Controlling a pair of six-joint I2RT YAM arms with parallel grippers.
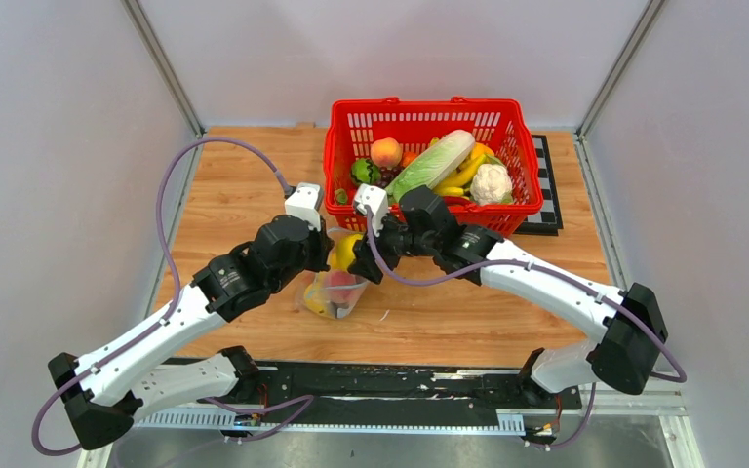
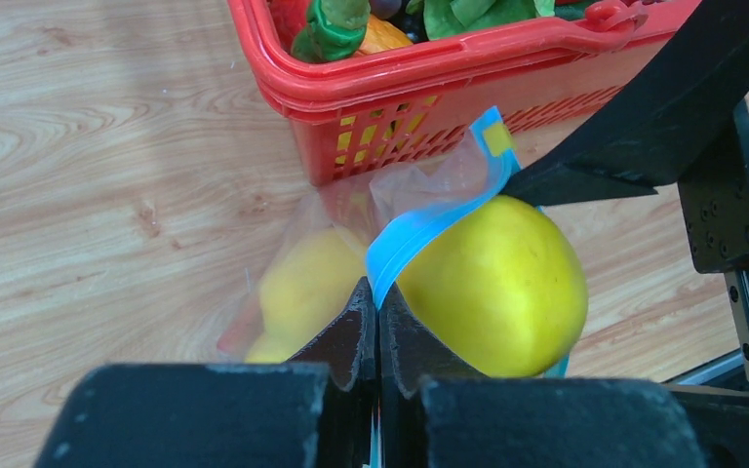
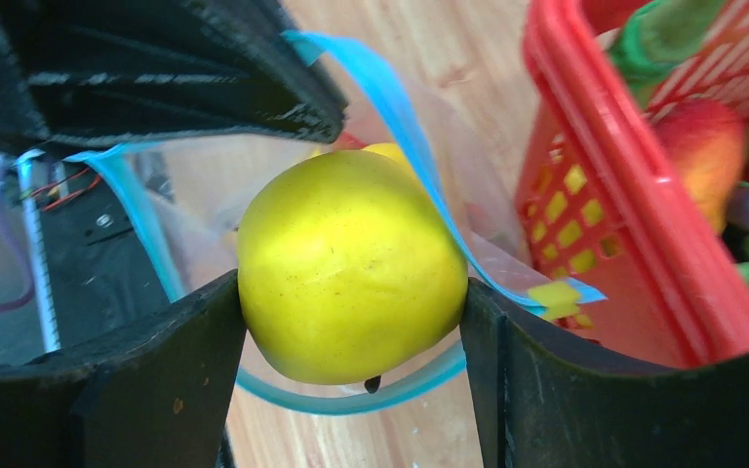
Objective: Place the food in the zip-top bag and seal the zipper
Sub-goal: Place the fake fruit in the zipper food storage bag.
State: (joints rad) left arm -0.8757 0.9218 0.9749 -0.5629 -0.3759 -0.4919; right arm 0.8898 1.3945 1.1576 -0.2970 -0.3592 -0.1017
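The clear zip-top bag (image 1: 334, 289) hangs at the table's middle with food inside, yellow and red pieces. My left gripper (image 2: 378, 297) is shut on its teal zipper (image 2: 419, 229) and holds the mouth up. My right gripper (image 3: 351, 292) is shut on a yellow round fruit (image 3: 351, 263) and holds it in the open mouth of the bag, with the zipper strip (image 3: 414, 136) looped around it. The same fruit shows in the left wrist view (image 2: 497, 283) and in the top view (image 1: 347, 249). A second yellow fruit (image 2: 302, 288) lies inside the bag.
The red basket (image 1: 341, 171) stands just behind the bag. It holds a peach (image 1: 385, 152), a long cabbage (image 1: 434, 164), a cauliflower (image 1: 491, 182), bananas (image 1: 463, 175) and green pieces. A checkered board (image 1: 546, 185) lies at its right.
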